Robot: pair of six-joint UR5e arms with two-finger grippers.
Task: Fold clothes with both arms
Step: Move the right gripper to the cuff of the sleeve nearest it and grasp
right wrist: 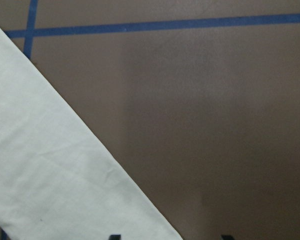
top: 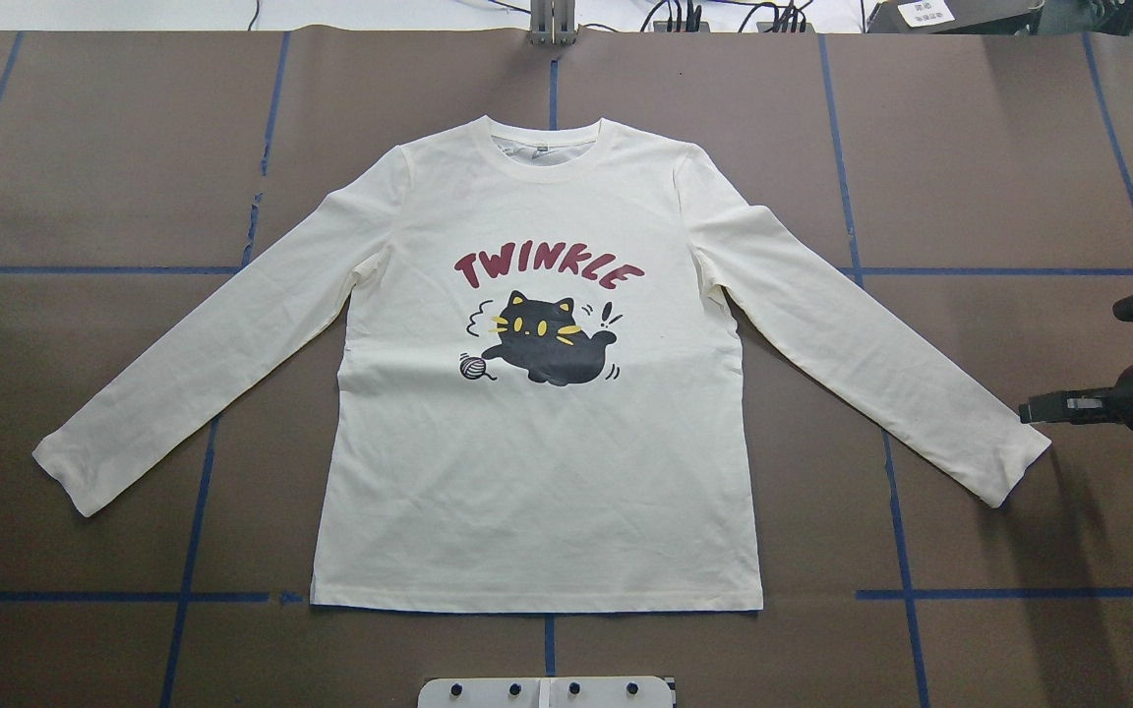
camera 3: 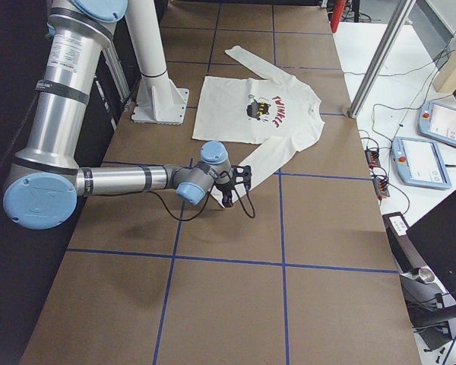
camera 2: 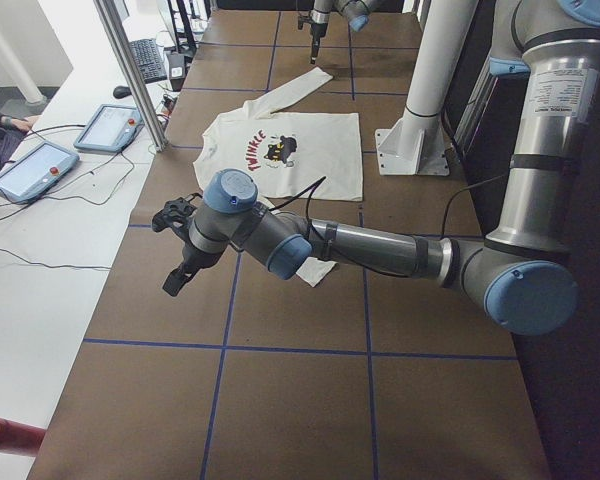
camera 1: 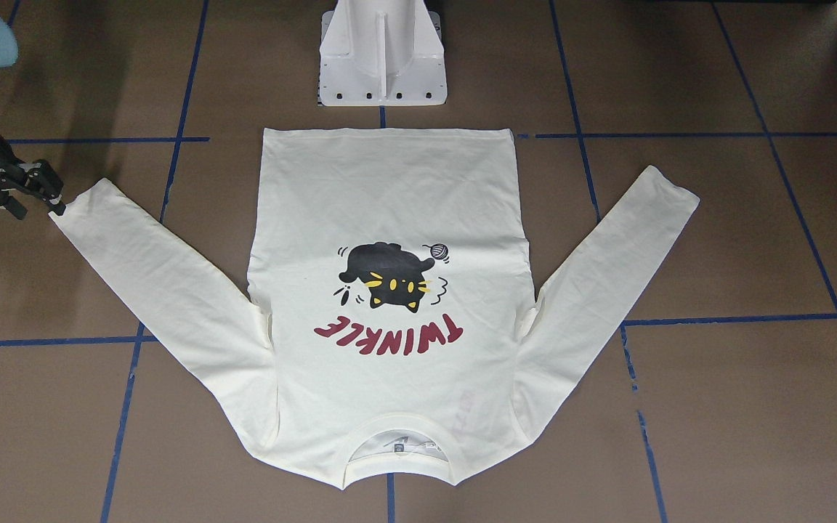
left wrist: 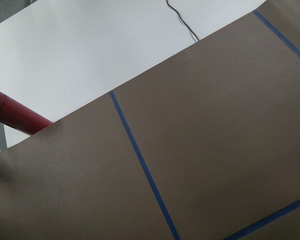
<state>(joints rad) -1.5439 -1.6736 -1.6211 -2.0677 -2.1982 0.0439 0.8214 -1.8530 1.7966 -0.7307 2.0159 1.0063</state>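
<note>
- Two arms, one shirt (top: 537, 472): cream, long-sleeved, print up, flat at mid-table (top: 1019, 147). The hem faces the robot's edge and the collar the operators' edge. Both sleeves splay toward the table's ends.
- Right claw (camera 1: 39, 208) hovers low just beside the right cuff (camera 1: 81, 203), on its outer side toward the right end. The wrist view shows two fingertips (right wrist: 114, 236) set apart, one over cloth and one over bare table. Nothing is pinched.
- Right sleeve (top: 852, 334): its long axis slants from the cuff toward the shoulder, in toward the centre and the operators' edge. Judged: the coming grab turns on this; a short move inward along that line would put the claw over the cuff.
- Left claw (camera 2: 177, 262) shows only in the side view, so spread or pressed together cannot be told. It hangs apart from the left cuff (top: 70, 477), out toward the left end. Its wrist camera sees bare table, blue tape (left wrist: 140, 160) and a red tube (left wrist: 15, 115), but no cloth.
- Judged: the right arm (camera 3: 121, 179) is nearer its cuff; the left arm (camera 2: 380, 245) has more ground to cover.
</note>
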